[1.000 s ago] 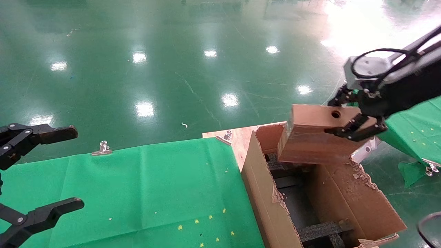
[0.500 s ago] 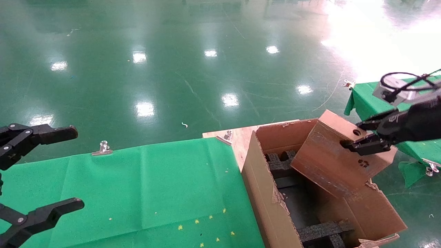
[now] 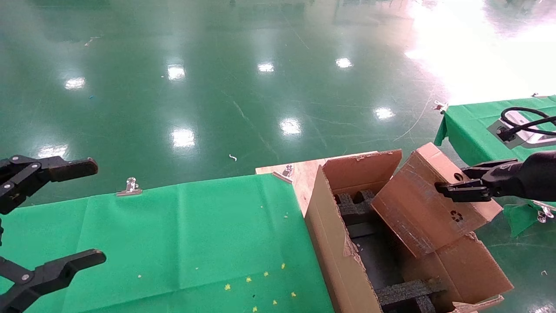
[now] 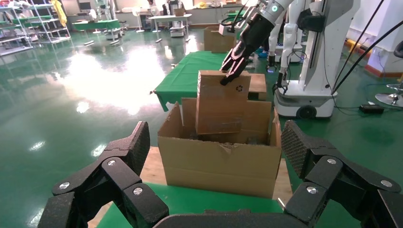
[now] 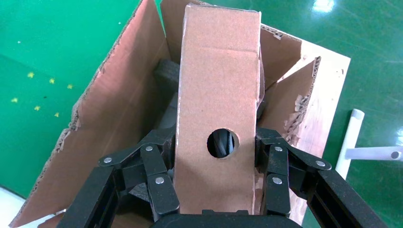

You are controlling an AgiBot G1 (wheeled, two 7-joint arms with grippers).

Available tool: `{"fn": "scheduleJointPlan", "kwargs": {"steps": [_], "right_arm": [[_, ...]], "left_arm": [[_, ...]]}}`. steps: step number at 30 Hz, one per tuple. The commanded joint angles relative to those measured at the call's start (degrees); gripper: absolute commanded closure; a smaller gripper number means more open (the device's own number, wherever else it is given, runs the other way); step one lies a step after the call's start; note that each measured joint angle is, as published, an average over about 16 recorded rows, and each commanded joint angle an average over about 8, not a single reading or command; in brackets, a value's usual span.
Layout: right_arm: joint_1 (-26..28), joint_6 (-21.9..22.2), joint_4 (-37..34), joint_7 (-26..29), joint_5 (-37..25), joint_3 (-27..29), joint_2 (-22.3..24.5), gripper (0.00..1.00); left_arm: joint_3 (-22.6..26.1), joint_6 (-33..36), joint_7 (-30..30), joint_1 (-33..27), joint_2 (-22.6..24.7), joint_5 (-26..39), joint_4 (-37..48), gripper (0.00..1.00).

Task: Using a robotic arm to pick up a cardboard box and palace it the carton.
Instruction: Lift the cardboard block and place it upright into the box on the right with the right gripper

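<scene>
Gripping the cardboard box (image 3: 428, 200) by its narrow upper edge, my right gripper (image 3: 462, 186) has a finger (image 5: 154, 178) pressed on each broad face. The box stands tilted, its lower end down inside the carton (image 3: 343, 256), leaning against the carton's right flap, its top end out past that flap on the right. My left gripper (image 3: 41, 217) hangs at the near left with its fingers spread wide, holding nothing.

The carton sits on a wooden board (image 3: 304, 174) at the right end of a table covered in green cloth (image 3: 182, 234), with a metal clip (image 3: 129, 187) on the cloth's far edge. Beyond lies a glossy green floor (image 3: 217, 87) mirroring ceiling lights. A second green-covered table (image 3: 473, 126) stands far right.

The head view shows the black foam blocks (image 3: 404, 293) in the carton and the recycling mark (image 3: 456, 215) on the box. The right wrist view shows the round hole (image 5: 222, 143) in the box's edge, between my fingers, from straight above. The left wrist view takes in my white right arm (image 4: 266, 14) reaching down from the far side, a white robot base (image 4: 313, 71) behind it, and shelving (image 4: 28, 23) across the room.
</scene>
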Motion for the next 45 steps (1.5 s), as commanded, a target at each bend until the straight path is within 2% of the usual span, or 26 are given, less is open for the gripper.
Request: {"fn": "scheduleJointPlan", "kwargs": {"steps": [1, 10, 16, 24, 32, 45], "right_arm": [[0.0, 0.6, 0.9, 0.4, -0.1, -0.1, 0.5, 1.0], [-0.1, -0.4, -0.8, -0.3, 0.1, 0.1, -0.6, 1.0], [-1.7, 2.6, -0.7, 2.7, 0.1, -0.7, -1.0, 1.0], [-4.0, 9.8, 2.2, 10.4, -4.4, -3.2, -1.4, 1.0], [-4.8, 13.9, 6.6, 19.2, -10.4, -5.5, -1.6, 1.0], [-5.9, 21.6, 14.9, 37.3, -22.6, -9.2, -1.5, 1.0]], "left_arm": [[0.0, 0.0, 0.0, 0.0, 0.0, 0.0, 0.0, 0.0], [0.0, 0.0, 0.0, 0.0, 0.0, 0.0, 0.0, 0.0], [0.0, 0.0, 0.0, 0.0, 0.0, 0.0, 0.0, 0.0], [0.0, 0.0, 0.0, 0.0, 0.0, 0.0, 0.0, 0.0], [0.0, 0.0, 0.0, 0.0, 0.0, 0.0, 0.0, 0.0], [0.0, 0.0, 0.0, 0.0, 0.0, 0.0, 0.0, 0.0]]}}
